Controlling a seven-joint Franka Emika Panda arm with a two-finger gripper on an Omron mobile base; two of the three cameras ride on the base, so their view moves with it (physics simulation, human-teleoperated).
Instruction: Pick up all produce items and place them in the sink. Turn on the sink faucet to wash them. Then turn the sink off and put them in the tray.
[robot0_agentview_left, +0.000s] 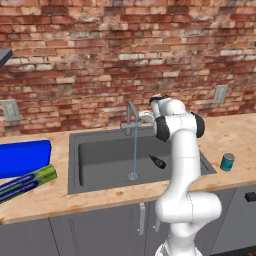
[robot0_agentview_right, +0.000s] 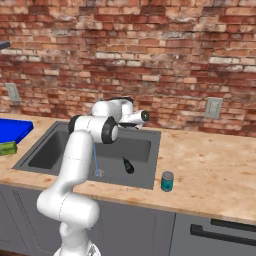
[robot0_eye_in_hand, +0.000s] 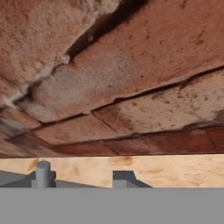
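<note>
Left to right, left base view:

- Blue tray (robot0_agentview_left: 24, 157) at far left of the worktop (robot0_agentview_left: 100, 197), nothing in it that I can see. Striped green-and-blue box (robot0_agentview_left: 27, 183) lies just in front of it, touching or overlapping the tray's front edge. Not produce, ignore.
- Sink (robot0_agentview_left: 107, 157) in the middle. Faucet (robot0_agentview_left: 131, 116) at its back rim, thin blue water stream (robot0_agentview_left: 135, 152) falling to the drain area, so the water is on.
- Produce item (robot0_agentview_left: 157, 161), small, near-black, teardrop-shaped, lies on the basin floor right of the stream, close to it but apparently not under it.
- Tool (robot0_agentview_left: 150, 118) is up by the faucet at the back of the sink, well above the produce item. The arm hides the fingers; cannot tell whether they are spread or pressed together. Nothing visibly pinched. Hand view looks at the brick wall and the back strip of worktop, with the faucet base at the bottom edge.
- Teal can (robot0_agentview_left: 227, 162) on the worktop right of the sink, apart from everything. Not produce.

Progress, my read:
- Done: the one produce item I can see is in the sink; faucet turned on.
- In hand: washing phase, tool parked next to the faucet, likely placed to shut it off.
- Left: turn the water off, reach down into the basin, grasp the produce item, carry it left to the tray.
- Roughly halfway.
</note>
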